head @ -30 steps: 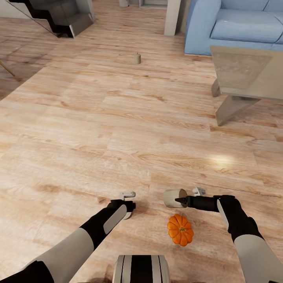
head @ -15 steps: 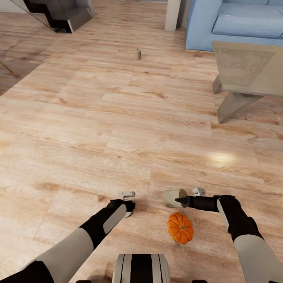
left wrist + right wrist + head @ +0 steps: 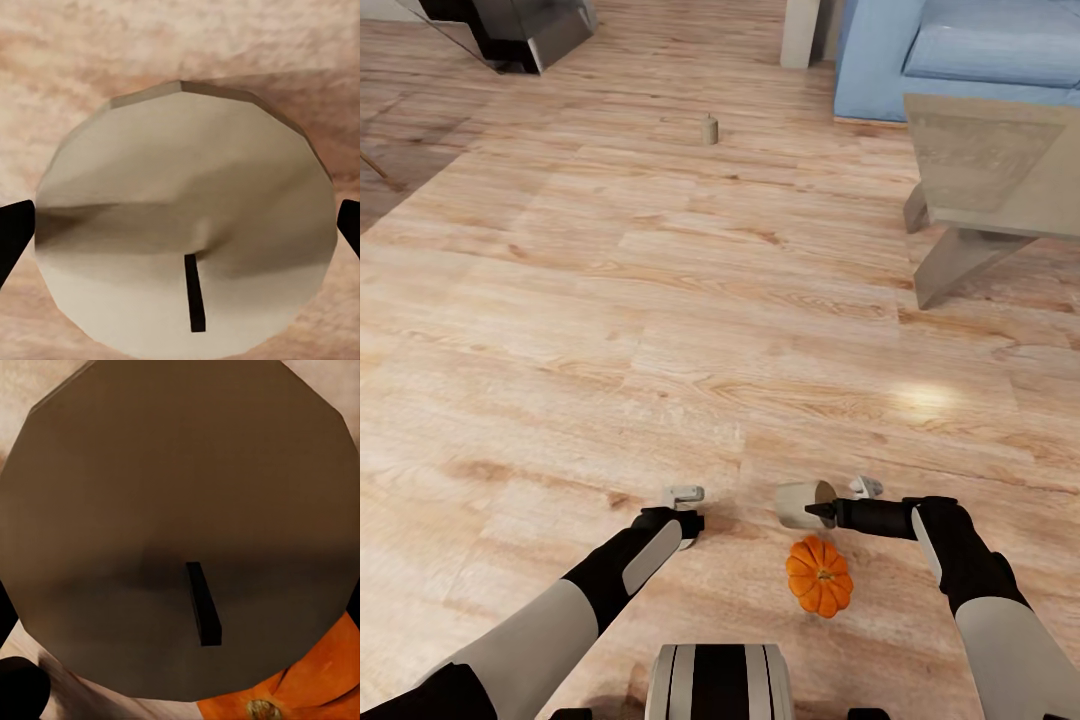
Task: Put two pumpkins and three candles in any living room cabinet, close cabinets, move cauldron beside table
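**One candle in hand, another under the left gripper, a third waiting far up the floor**

Lower left of centre in the head view, the left gripper (image 3: 682,512) points down at the wooden floor (image 3: 660,330); its wrist view shows a candle (image 3: 184,225) standing on the floor below the dark fingertips (image 3: 15,232), presumably for carrying to a cabinet. Just right, the right gripper (image 3: 830,505) clamps a sideways candle (image 3: 800,503), directly above the pumpkin (image 3: 819,578) on the floor. Another candle (image 3: 708,130) stands top centre; the table (image 3: 980,170) sits upper right.
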Controlling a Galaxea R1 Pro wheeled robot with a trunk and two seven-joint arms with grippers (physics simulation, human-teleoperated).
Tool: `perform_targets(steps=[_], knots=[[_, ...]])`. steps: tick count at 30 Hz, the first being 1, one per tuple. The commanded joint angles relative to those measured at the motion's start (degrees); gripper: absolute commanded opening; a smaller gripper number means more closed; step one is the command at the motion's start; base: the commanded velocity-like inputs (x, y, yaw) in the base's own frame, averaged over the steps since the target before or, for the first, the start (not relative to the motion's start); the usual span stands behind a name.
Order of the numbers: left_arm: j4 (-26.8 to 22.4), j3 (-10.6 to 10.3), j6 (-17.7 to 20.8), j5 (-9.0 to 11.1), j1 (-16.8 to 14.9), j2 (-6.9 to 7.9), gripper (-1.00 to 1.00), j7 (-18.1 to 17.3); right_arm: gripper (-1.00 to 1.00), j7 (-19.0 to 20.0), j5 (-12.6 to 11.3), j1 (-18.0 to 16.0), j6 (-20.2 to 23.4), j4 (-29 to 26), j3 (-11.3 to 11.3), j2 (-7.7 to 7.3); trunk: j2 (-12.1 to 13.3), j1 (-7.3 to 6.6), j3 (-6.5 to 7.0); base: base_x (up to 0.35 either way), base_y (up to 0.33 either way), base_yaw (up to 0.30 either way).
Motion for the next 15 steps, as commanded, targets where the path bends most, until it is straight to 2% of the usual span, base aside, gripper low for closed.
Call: perform_targets(steps=[1, 11, 15], knots=[[0.01, -0.01, 0.01, 0.04, 0.0, 0.0, 1.0, 0.0, -1.0, -0.01, -0.02, 0.0, 0.01, 0.07, 0.0, 0.0, -0.01, 0.03, -0.22, 0.0, 0.0, 0.0], [0.01, 0.0, 0.01, 0.04, 0.01, 0.0, 1.0, 0.0, -1.0, -0.01, -0.02, 0.0, -0.02, 0.28, 0.01, 0.0, -0.12, 0.23, -1.99, 0.0, 0.0, 0.0], [0.01, 0.0, 0.01, 0.04, 0.0, 0.02, 1.0, 0.0, -1.0, -0.01, -0.02, 0.0, -0.01, 0.28, 0.01, 0.01, -0.12, 0.23, -1.99, 0.0, 0.0, 0.0]])
